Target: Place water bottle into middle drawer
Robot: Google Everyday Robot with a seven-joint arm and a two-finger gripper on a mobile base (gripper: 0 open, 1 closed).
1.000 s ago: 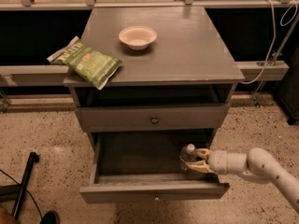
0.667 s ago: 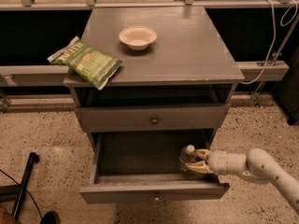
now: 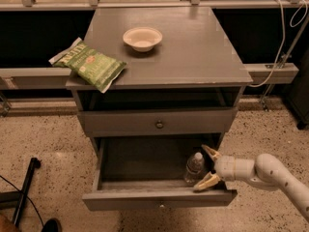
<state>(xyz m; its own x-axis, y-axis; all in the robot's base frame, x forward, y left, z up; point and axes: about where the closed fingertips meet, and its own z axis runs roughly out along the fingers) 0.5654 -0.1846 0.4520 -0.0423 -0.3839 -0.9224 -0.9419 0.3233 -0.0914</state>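
Looking into the pulled-out wide gray wooden middle drawer [image 3: 140, 161], we see the small clear plastic water bottle [image 3: 194, 167] standing upright at its right end. The cream two-finger gripper [image 3: 202, 168] reaches in from the right, its fingers spread wide around the bottle's right side, gripping nothing.

Upright water bottle [image 3: 194, 167] in open middle drawer [image 3: 145, 196], gripper [image 3: 207, 167] just beside it, fingers apart.

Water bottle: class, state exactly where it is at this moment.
In the camera view, the water bottle stands upright in the right front corner of the open middle drawer, between the spread fingers of the gripper reaching in from the right.
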